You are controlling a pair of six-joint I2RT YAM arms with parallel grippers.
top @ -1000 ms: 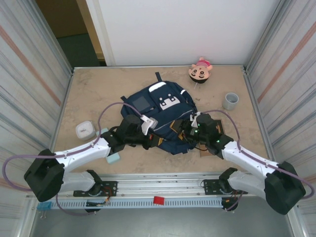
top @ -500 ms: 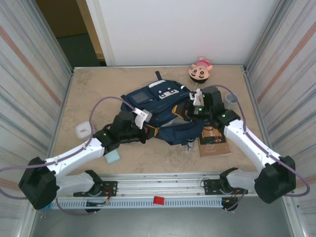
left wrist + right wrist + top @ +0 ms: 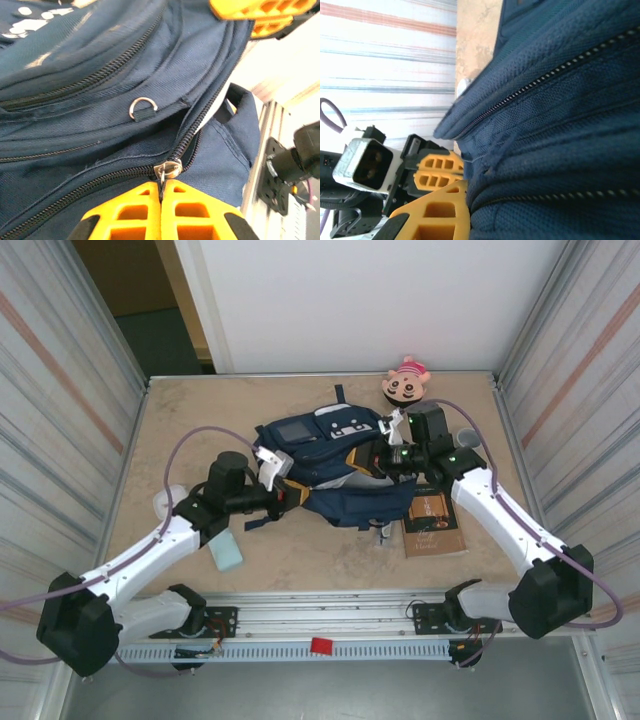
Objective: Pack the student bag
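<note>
On tabletop [image 3: 200, 420], left jaws pinch student bag [image 3: 350, 502] zipper [image 3: 167, 170].

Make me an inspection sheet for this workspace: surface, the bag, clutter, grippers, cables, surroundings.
Surface: beige table, no spills seen.
Job's things: navy bag lying mid-table between both grippers.
Clutter: doll head, grey cup, brown book, teal block, white case.
Grippers: left gripper shut on zipper pull; right gripper shut on the bag's edge.
Cables: purple cables arc off each arm.
Surroundings: corrugated walls either side, white panel behind.
</note>
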